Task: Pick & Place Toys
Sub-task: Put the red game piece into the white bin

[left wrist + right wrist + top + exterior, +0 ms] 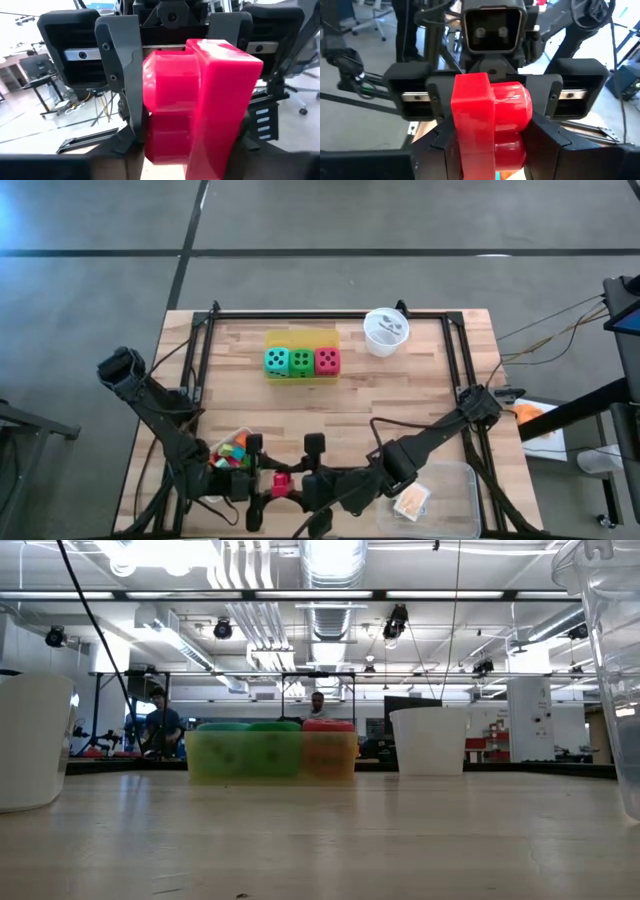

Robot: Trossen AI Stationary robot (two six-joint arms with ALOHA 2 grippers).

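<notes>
Right now both grippers, left (262, 480) and right (300, 483), are pinching one red block (281, 481) with their fingers, probably passing it over.

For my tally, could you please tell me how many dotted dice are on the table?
3, in a touching row at the table's far middle: teal die on the left, green die in the middle, red die on the right. None seem hidden.

A robotics lab: exposed ceiling ducts (335, 565), strip lights and hung cameras overhead, workbenches with monitors (415, 712) far behind, two people (160, 720) seated at stations.
</notes>
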